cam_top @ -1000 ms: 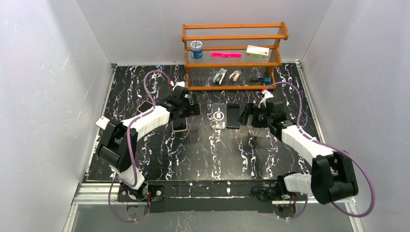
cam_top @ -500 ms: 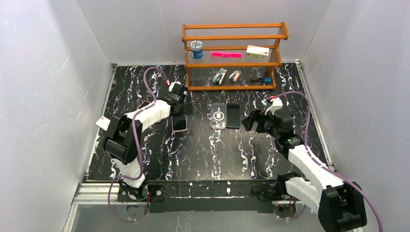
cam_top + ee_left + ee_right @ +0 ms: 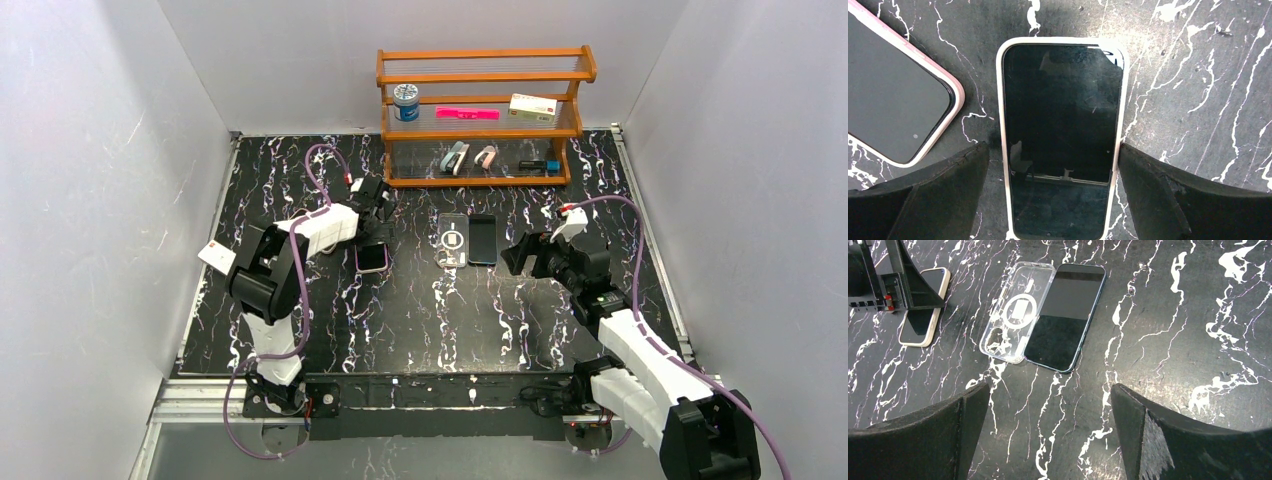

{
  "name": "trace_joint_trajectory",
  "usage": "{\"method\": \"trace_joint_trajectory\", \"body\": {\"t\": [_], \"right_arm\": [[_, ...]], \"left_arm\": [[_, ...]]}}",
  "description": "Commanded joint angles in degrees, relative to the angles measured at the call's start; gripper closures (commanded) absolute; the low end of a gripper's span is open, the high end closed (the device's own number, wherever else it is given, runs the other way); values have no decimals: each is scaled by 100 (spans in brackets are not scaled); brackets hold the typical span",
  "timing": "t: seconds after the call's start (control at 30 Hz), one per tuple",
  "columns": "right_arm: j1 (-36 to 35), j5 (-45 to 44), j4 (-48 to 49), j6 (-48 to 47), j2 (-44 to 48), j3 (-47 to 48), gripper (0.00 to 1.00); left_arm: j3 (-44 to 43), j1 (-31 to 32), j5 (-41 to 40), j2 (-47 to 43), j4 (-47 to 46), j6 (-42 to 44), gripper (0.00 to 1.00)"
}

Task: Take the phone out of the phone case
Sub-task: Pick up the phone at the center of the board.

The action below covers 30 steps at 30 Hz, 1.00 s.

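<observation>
While both my arms are reaching out over the black marbled table (image 3: 420, 320), my left gripper (image 3: 1053, 150) is standing wide apart, one finger on either side of the middle of a white-cased phone (image 3: 1063, 125). That phone is lying screen up, between the table's middle and its left edge, and I am gripping nothing. A pink-cased phone (image 3: 895, 90) is lying just beside it, tilted.

My right gripper (image 3: 1048, 400) is also gaping wide and holding nothing, hovering nearer the right edge. Ahead of it the dark phone (image 3: 1065, 315) is lying bare and screen up, toward the middle of the back edge, in front of the wooden rack (image 3: 480, 110). The clear case (image 3: 1015, 315) is lying empty along the phone's left side, edge to edge with it and possibly overlapping a little; I cannot quite tell.
</observation>
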<state>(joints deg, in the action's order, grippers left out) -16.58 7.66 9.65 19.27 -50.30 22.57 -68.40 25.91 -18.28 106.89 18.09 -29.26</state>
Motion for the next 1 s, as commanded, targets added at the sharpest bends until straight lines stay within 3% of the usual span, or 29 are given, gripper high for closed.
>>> {"method": "trace_joint_trajectory", "body": {"t": [0.0,0.17,0.27,0.37,0.63,0.97], "right_arm": [[-17,11,273,-72,41,-21,1],[-17,258,269,19,60,-57,1],[-24,531,326,193,27,-60,1],[-125,791,428,417,-49,-59,1],[-1169,540,862,1054,-449,-24,2],[-2509,-34,1832,1998,-1306,258,7]], "left_arm": [[-129,-60,-155,114,197,25,2],[26,-60,76,134,217,-18,9],[122,-51,270,100,193,-74,18],[295,-51,496,-77,106,-165,34],[738,-51,1090,-919,-269,-527,65],[1624,-2,2014,-2105,-1159,-1328,88]]}}
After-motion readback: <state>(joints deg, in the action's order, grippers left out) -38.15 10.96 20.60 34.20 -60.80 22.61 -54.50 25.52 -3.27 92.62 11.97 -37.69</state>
